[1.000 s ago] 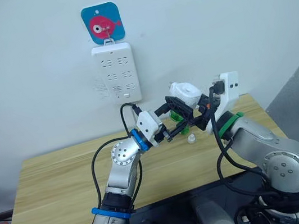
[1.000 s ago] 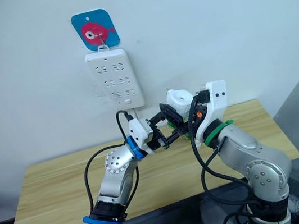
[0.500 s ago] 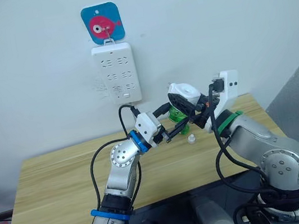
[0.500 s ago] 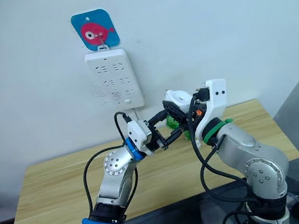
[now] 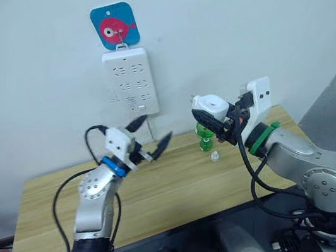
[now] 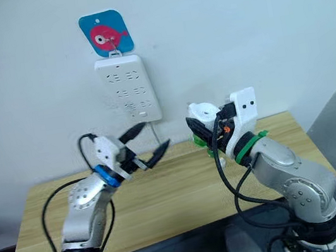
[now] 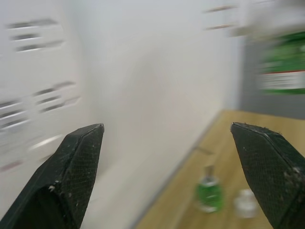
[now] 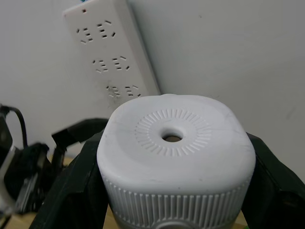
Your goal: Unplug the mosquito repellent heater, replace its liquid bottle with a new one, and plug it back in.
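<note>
Heater held up, ready to go back in the wall

The right hand (image 5: pixel 219 124) grips the mosquito repellent heater (image 5: pixel 208 107), a green bottle (image 5: pixel 204 132) under it. The left hand (image 5: pixel 150 141) is wide and empty. A capless bottle (image 7: pixel 208 193) and white cap (image 5: pixel 214 156) sit on the worktop (image 5: pixel 165 190). Line the prongs up with the power strip (image 5: pixel 130 82) slowly.

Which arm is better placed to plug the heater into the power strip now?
Right. Its gripper holds the heater, green bottle attached beneath, near the power strip. The left gripper is open and empty.
</note>
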`<move>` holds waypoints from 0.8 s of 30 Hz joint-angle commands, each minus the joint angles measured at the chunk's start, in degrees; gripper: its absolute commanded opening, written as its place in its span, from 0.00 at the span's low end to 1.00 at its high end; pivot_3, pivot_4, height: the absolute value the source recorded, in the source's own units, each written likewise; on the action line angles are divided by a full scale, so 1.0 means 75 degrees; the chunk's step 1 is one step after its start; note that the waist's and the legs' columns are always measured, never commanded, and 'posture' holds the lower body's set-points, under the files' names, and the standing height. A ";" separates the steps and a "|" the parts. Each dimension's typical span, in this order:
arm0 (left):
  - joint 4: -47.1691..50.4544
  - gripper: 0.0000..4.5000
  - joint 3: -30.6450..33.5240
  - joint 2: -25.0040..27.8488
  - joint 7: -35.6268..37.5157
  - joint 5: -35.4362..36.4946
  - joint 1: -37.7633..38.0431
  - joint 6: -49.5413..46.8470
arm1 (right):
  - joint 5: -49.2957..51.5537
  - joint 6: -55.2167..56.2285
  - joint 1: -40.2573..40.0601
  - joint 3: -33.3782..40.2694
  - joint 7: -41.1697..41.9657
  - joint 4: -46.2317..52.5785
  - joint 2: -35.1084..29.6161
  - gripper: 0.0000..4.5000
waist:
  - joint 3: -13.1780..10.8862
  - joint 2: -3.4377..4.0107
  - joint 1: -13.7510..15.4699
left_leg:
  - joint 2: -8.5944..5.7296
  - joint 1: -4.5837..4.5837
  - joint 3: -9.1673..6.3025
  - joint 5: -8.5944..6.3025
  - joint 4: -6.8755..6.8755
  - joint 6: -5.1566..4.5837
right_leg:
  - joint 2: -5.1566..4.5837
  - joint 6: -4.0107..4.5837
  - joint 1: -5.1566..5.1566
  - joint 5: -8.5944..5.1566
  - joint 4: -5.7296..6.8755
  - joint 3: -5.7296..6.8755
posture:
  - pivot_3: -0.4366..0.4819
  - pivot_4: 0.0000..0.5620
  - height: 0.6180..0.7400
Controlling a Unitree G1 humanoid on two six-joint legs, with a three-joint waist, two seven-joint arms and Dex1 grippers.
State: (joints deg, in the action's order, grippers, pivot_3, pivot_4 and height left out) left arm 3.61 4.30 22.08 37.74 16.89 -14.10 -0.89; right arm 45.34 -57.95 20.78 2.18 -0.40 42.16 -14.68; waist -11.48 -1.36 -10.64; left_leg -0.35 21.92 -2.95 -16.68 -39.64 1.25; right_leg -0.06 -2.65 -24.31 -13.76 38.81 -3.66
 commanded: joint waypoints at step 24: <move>-0.4003 1.00 0.0352 0.0784 0.1442 0.0086 -0.3346 -0.0182 | -0.0386 0.0345 -0.0105 -0.0399 0.0697 0.0715 -0.0608 0.68 | -0.0001 -0.0003 0.0335 | -0.0004 0.0011 0.0001 0.0000 0.0006 0.0000 | -0.0006 0.0004 -0.0004 0.0003 -0.0022 0.0007 | 0.28 0.26 0.94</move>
State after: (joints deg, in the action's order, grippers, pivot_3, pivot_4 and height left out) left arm -26.11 6.84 27.35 48.17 17.43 -36.76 -2.27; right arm 41.91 -56.76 19.54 -1.32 4.20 44.51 -19.19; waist -11.48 -1.38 -8.13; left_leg -0.39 22.00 -2.95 -16.68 -39.60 1.25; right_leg -0.12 -2.61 -24.34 -13.74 38.67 -3.61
